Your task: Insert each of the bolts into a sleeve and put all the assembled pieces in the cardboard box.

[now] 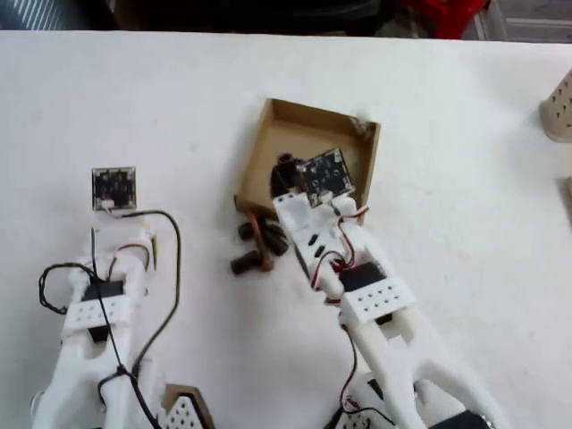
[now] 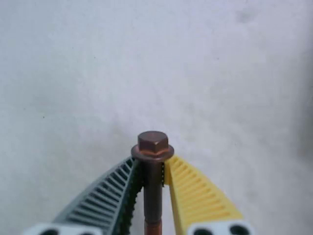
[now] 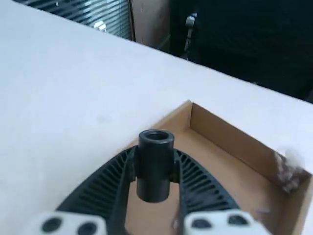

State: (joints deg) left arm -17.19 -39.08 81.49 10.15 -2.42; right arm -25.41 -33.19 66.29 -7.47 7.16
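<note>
The left jaws are clenched on a copper-coloured metal bolt with a flanged hexagonal head (image 2: 152,145). They pinch the shank just under the flange, so the head stands clear of the grey and yellow ribbed fingers (image 2: 195,196). This arm sits well apart from the box.

The right jaws grasp a short black cylindrical sleeve (image 3: 155,166) around its middle, bore facing outward, at the edge of the open brown cardboard box (image 3: 230,142). More dark sleeves and copper bolts (image 1: 255,243) lie in a small heap on the worktop, just outside the box's corner between the two arms.

Both pieces look rigid, small and fairly dense. They are smooth and round, so they are likely to roll if set down and to twist in a loose grip. The sleeve is probably best held mid-body, leaving the bore open. The bolt is best held by the shank near the head — though here its free end points back towards the wrist, which may make mating awkward.

The plain white worktop (image 1: 179,89) looks matt. Beyond its far edge the room is dark, with a slatted blind (image 3: 93,12).
</note>
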